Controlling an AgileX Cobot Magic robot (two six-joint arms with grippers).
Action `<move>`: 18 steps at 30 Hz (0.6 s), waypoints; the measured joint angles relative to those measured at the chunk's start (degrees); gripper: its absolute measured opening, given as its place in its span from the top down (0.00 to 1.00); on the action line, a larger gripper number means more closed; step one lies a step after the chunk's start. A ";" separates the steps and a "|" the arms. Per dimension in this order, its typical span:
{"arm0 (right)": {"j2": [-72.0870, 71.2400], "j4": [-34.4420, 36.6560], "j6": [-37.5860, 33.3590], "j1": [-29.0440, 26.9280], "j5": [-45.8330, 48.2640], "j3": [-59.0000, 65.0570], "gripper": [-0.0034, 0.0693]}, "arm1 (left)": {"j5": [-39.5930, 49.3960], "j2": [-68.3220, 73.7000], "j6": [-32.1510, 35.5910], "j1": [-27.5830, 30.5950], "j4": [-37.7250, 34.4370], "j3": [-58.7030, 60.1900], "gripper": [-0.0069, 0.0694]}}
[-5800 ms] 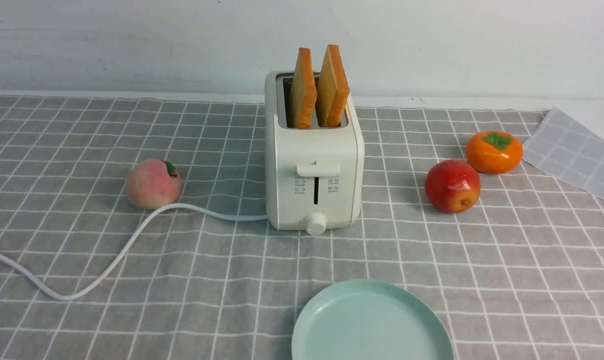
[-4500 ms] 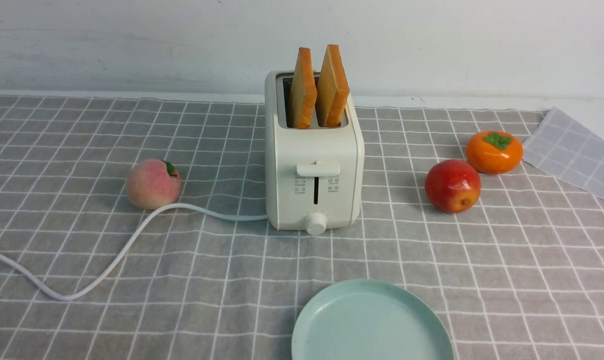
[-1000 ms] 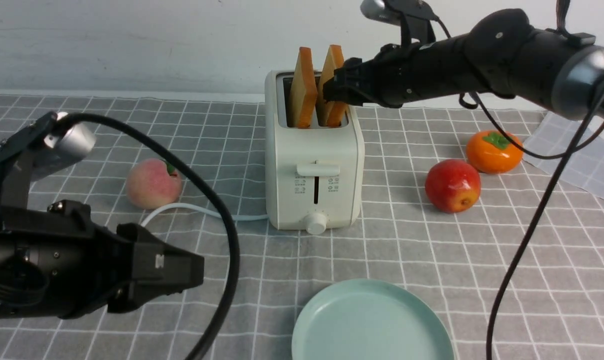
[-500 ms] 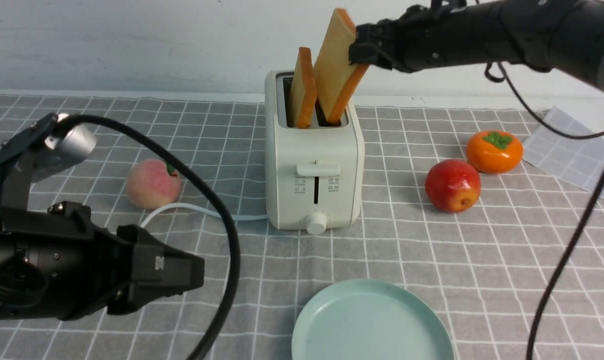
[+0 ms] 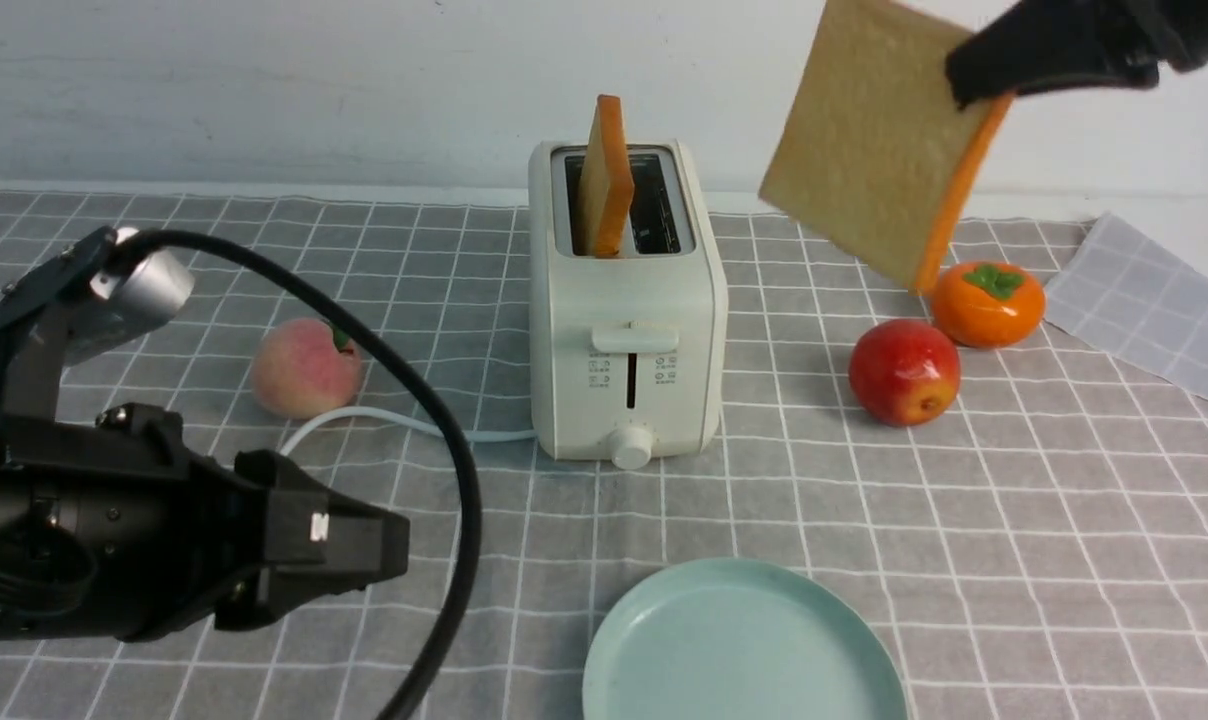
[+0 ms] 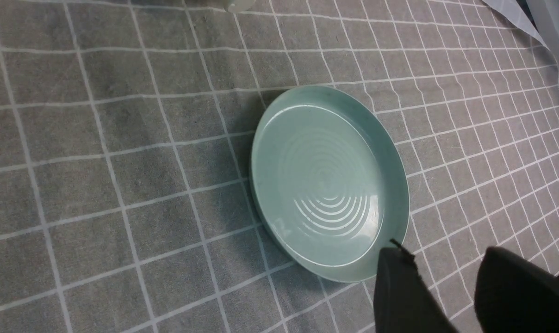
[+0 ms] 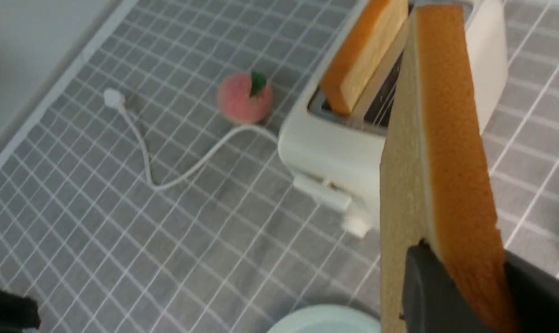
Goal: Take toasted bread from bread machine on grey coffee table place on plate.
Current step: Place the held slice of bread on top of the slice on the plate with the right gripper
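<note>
Toast hangs from our right claw: a thick square golden slice with an orange-brown crust. The jaws are clamped on its upper corner, and the slice tilts down from them in open air. Below this claw and off toward our left arm stands the boxy cream-white toaster. A second slice sits upright in its left slot. Beneath the claw, on the grey checked tablecloth, lie a glossy orange persimmon and a shiny red apple; from the front, the slice's lowest corner shows just above the apple.

Our left claw hovers well above the cloth, its jaws partly apart with nothing between them. The round mint-green plate lies just beyond its fingertips, toward our right arm. Farther out from this claw a fuzzy pink peach rests beside the toaster's white cord.
</note>
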 joint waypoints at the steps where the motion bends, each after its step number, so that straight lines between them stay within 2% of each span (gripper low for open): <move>1: 0.00 0.00 0.02 0.19 0.22 1.42 0.78 | 0.00 0.00 0.00 0.00 0.00 0.00 0.60; 6: 0.37 2.84 -2.23 5.82 -0.19 16.86 0.78 | 0.01 0.00 0.00 0.00 -0.16 0.00 0.60; 12: 0.42 5.90 -11.16 13.57 -0.40 30.99 0.78 | 0.01 0.00 0.00 0.00 -0.17 0.00 0.60; 18: 0.37 7.03 -11.96 15.36 -6.64 36.65 0.78 | 0.01 0.00 0.00 0.00 -0.17 0.00 0.60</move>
